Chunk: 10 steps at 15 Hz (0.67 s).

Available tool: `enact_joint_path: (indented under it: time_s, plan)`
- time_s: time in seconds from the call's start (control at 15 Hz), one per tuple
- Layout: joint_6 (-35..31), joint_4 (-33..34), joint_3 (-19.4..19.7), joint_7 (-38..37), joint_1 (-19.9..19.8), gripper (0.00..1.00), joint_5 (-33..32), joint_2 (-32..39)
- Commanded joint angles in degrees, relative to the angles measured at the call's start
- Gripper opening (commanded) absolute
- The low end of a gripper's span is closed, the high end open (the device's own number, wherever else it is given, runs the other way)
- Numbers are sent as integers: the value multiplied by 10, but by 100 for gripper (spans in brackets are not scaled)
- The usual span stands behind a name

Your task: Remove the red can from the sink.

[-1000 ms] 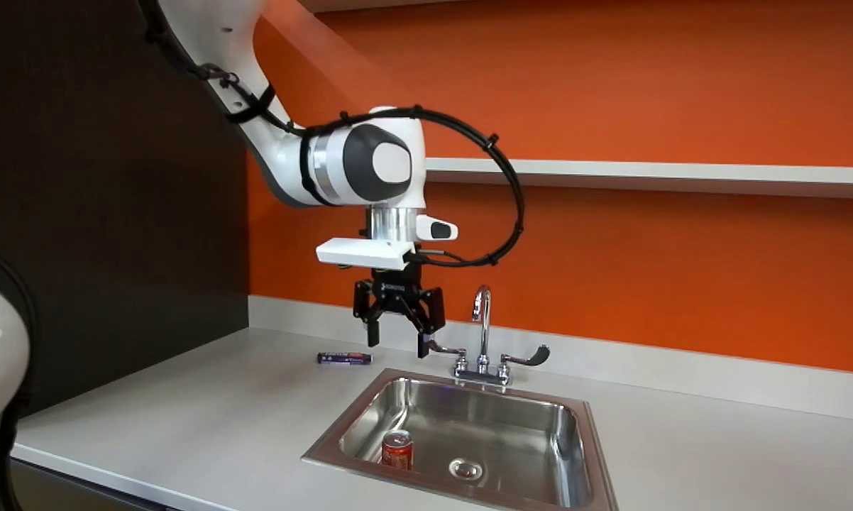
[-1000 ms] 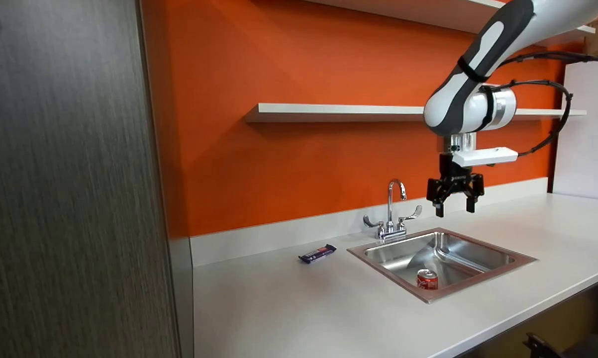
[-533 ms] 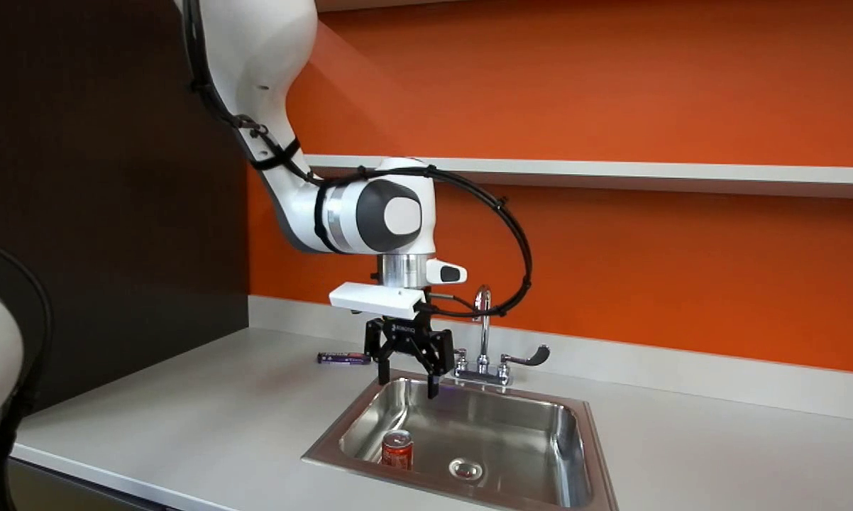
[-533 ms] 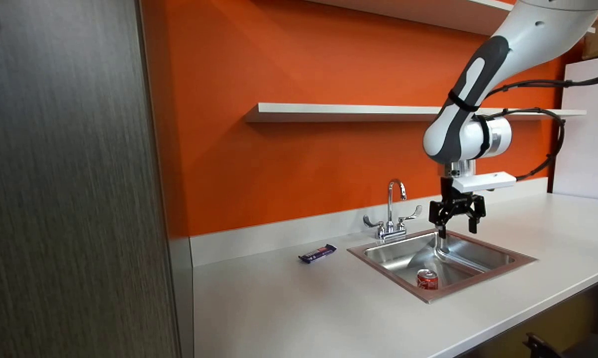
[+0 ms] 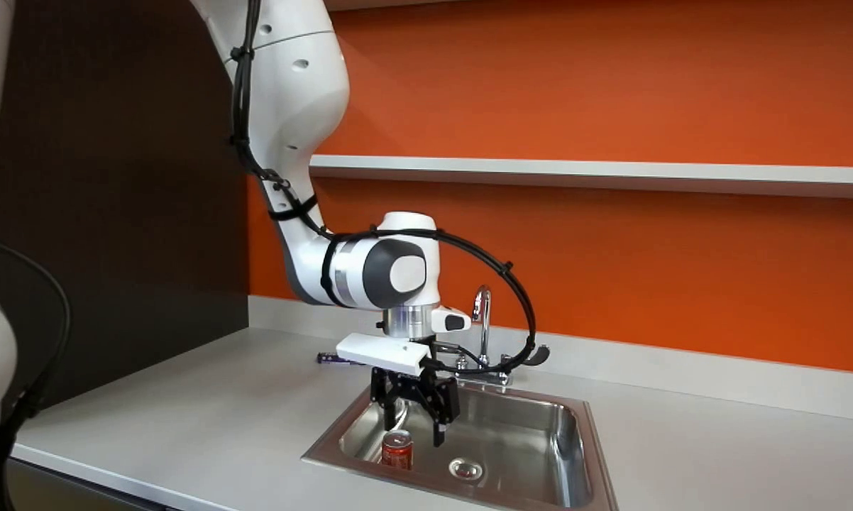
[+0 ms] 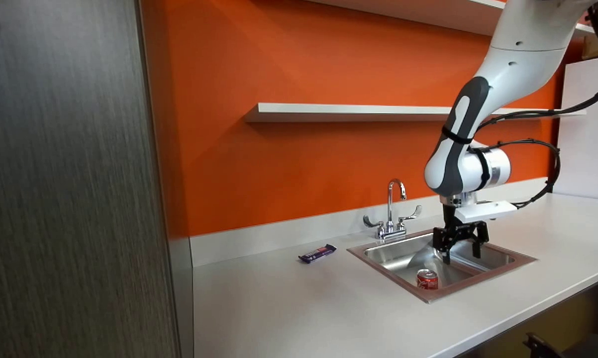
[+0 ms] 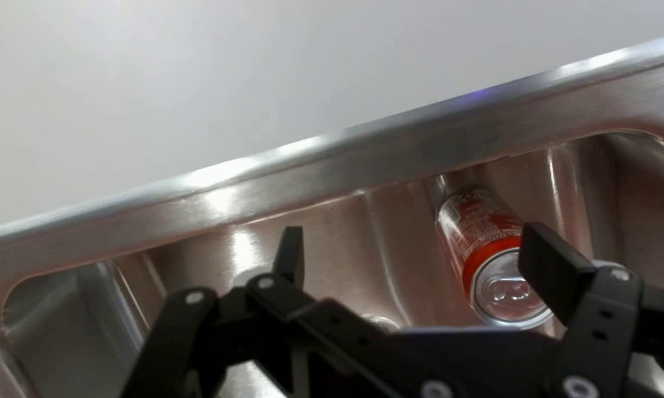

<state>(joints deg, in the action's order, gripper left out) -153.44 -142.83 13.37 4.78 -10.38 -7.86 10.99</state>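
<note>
Behind everything stands an orange wall (image 6: 299, 174), with a dark panel (image 5: 107, 213) at its side. A pale table (image 6: 279, 303) runs along below it. The white arm (image 6: 518, 69) hangs down over the table and, in an exterior view, crosses in front of a long shelf (image 6: 348, 112). A steel sink (image 5: 504, 415) is set into the table. From the arm's wrist a black cable loop (image 5: 508, 267) bows out, crossing in front of the base of the chrome tap (image 5: 485, 333) in an exterior view; a white housing (image 5: 382, 353) juts there too. The tool (image 6: 461, 256) points down over the sink, its fingers (image 7: 292, 257) spread wide. The red can (image 5: 397, 452) stands upright in the sink, close to the basin wall, its base behind the rim in an exterior view; whether can and wall touch I cannot tell. In the wrist view one finger covers part of its lid and the other lies well apart from it. Beside the sink, on the table, lies a purple packet (image 6: 317, 253), one end hidden by the white housing in an exterior view. The round drain (image 5: 465, 468) sits in the sink floor near the can.
</note>
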Motion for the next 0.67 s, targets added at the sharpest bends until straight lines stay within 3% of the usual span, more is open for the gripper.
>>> enact_joint_path:
  time_s: [0.0,0.6]
  plan:
    - [-28,26,-14,12,-6,100,11,45]
    - [-31,88,-43,-2,19,100,9,99]
